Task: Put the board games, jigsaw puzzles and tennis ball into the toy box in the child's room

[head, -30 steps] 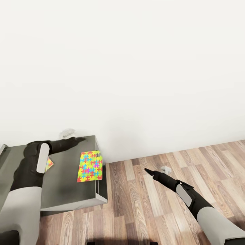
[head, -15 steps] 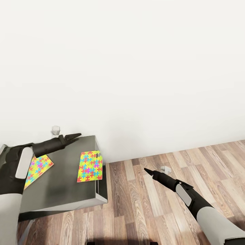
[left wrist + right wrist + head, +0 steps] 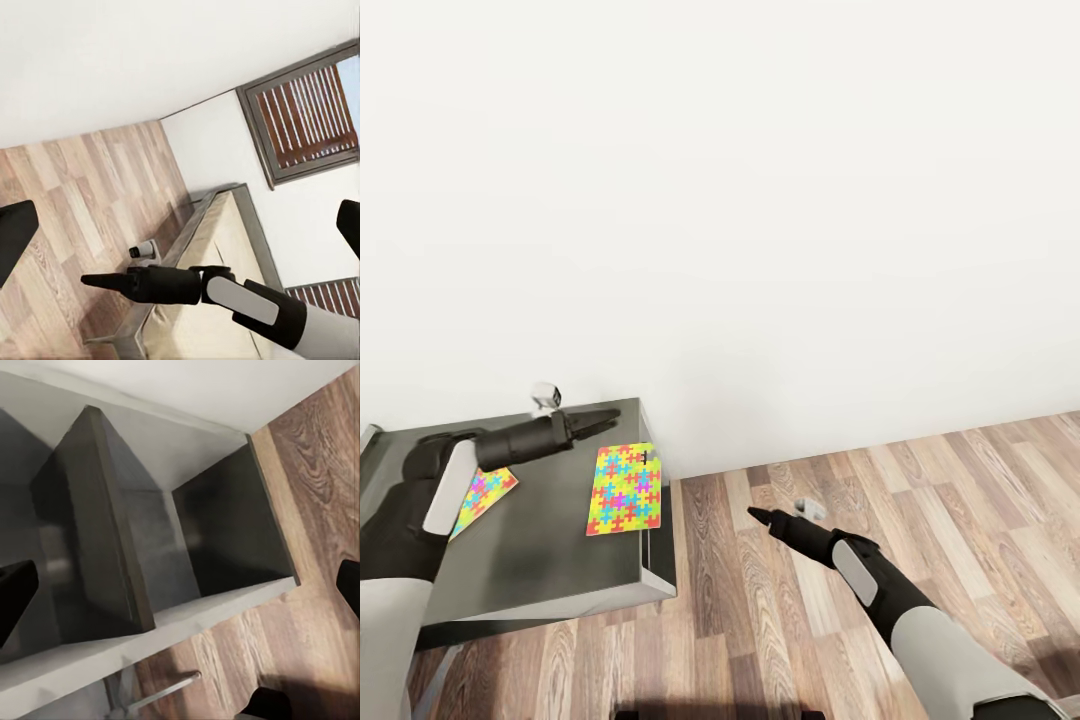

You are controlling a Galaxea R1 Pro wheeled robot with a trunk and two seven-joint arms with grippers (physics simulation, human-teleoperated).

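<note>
Puzzles (image 3: 624, 488) (image 3: 480, 496) lie flat on the bench (image 3: 550, 570), one at its right edge; left end effector (image 3: 605, 414) is open, empty; right end effector (image 3: 758, 515) looks closed, empty.

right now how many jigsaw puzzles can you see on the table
2. One colourful flat jigsaw puzzle lies near the dark grey table's right edge. A second colourful jigsaw puzzle lies further left, partly covered by the left arm. Other toys may be out of frame.
</note>
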